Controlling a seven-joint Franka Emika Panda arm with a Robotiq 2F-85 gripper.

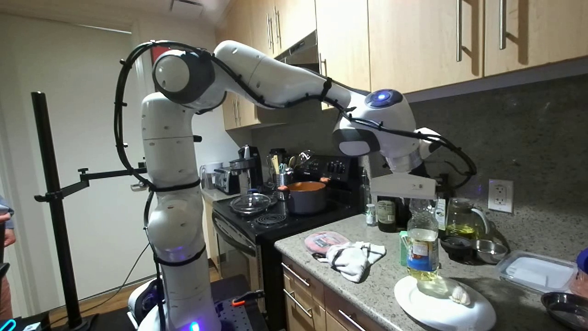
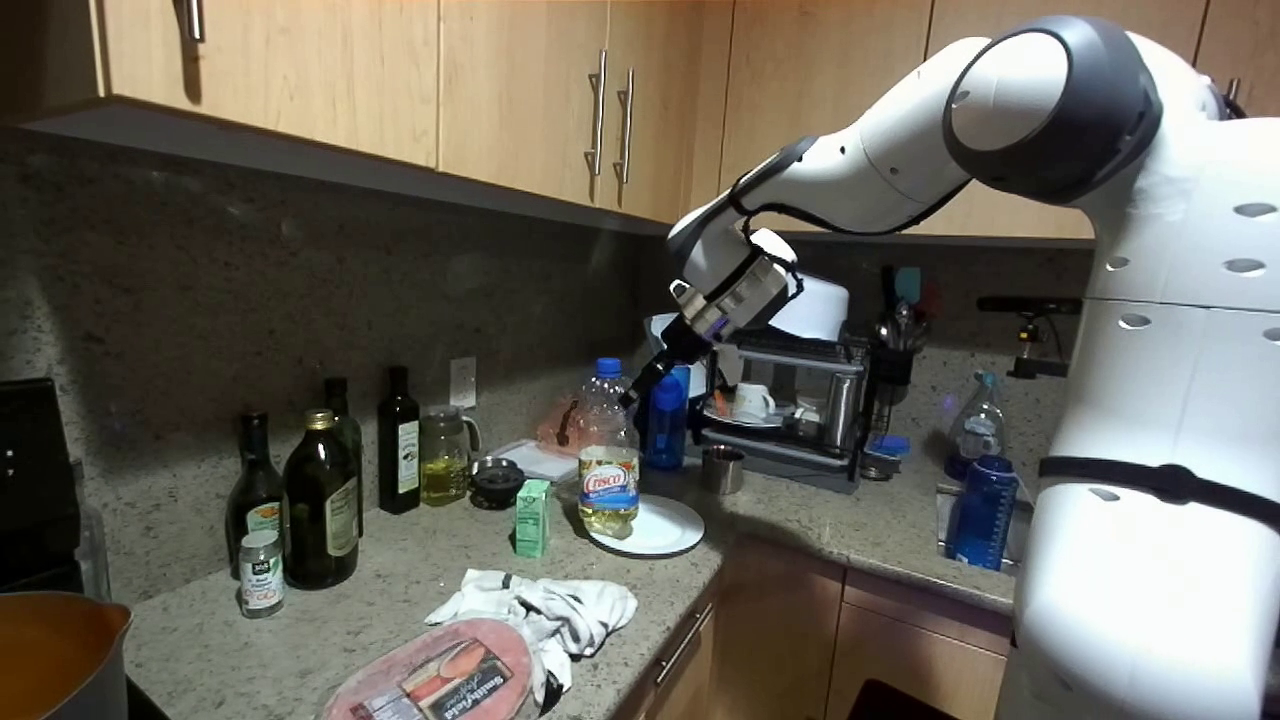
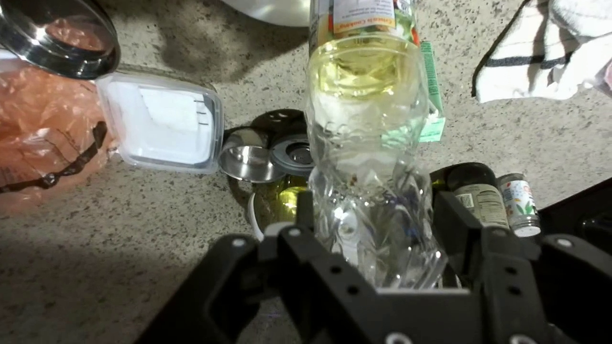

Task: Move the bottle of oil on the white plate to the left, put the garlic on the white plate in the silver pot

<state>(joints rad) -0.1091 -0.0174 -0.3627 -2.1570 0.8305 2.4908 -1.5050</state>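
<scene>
Speckled countertop (image 2: pixel 390 600) bears a white plate (image 2: pixel 668 522), a striped cloth (image 2: pixel 575 608), a pink package (image 2: pixel 430 675), a green carton (image 2: pixel 533 518) and dark bottles (image 2: pixel 318 515).

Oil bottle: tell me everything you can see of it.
The oil bottle looks like clear, ridged plastic, with a blue cap and a printed label reading Crisco, blue on its lower part. Yellowish oil fills the lower portion; above that it is see-through. It is roughly upright, with the gripper closed on its upper body from both sides, below the cap. In both exterior views its base overlaps the white plate; whether it rests there or hangs just above, I cannot tell.
</scene>
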